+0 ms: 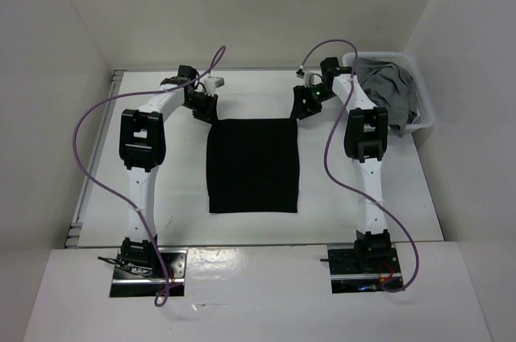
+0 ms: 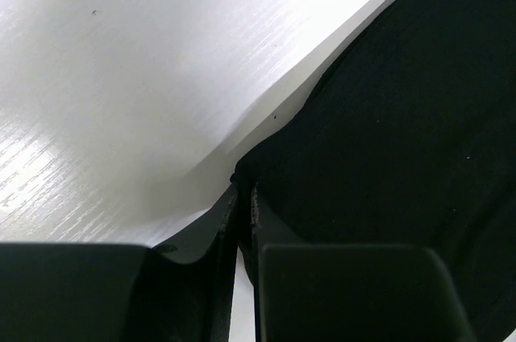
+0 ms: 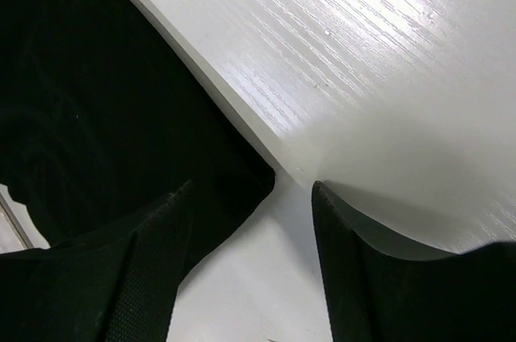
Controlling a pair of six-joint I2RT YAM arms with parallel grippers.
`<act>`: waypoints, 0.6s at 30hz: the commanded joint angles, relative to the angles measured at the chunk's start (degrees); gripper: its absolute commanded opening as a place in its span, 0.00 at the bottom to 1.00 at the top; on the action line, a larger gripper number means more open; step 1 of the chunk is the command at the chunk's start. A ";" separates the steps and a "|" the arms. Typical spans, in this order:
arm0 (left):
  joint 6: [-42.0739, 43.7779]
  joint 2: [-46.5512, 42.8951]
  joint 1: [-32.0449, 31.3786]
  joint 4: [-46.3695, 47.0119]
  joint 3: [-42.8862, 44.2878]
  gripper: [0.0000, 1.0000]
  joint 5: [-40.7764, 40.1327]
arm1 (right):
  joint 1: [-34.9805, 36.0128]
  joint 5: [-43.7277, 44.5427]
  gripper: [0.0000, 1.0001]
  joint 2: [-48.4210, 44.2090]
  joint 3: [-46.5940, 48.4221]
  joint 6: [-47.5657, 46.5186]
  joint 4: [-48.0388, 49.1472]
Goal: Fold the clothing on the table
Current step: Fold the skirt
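Clothing [image 1: 251, 166] lies flat, mid worktop [image 1: 181, 221]. Step: taking its two far corners for 1st fold. Left jaws together, pinching far-left corner. Right jaws apart, straddling far-right corner, not gripping yet. Next, prob.: right must close on the fabric, then both lift & carry toward near edge evenly. Wrist views crop the cloth; layer count unclear.

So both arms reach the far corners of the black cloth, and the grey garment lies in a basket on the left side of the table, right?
Not quite: the basket with the grey garment stands at the table's far right, not the left, as the top view shows. The left gripper and right gripper are indeed at the far corners of the black cloth.
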 commanded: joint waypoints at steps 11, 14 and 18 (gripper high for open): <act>1.30 2.18 -0.04 -1.24 2.10 0.13 -0.17 | 2.78 -0.47 0.57 3.20 -0.04 -2.00 -2.77; 1.30 2.80 -0.04 -1.77 2.10 0.13 0.35 | 3.31 -0.47 0.54 4.34 1.10 -2.00 -3.30; 1.82 2.80 -0.04 -1.77 2.10 0.13 0.35 | 3.31 -0.47 0.53 4.35 1.10 -2.00 -3.30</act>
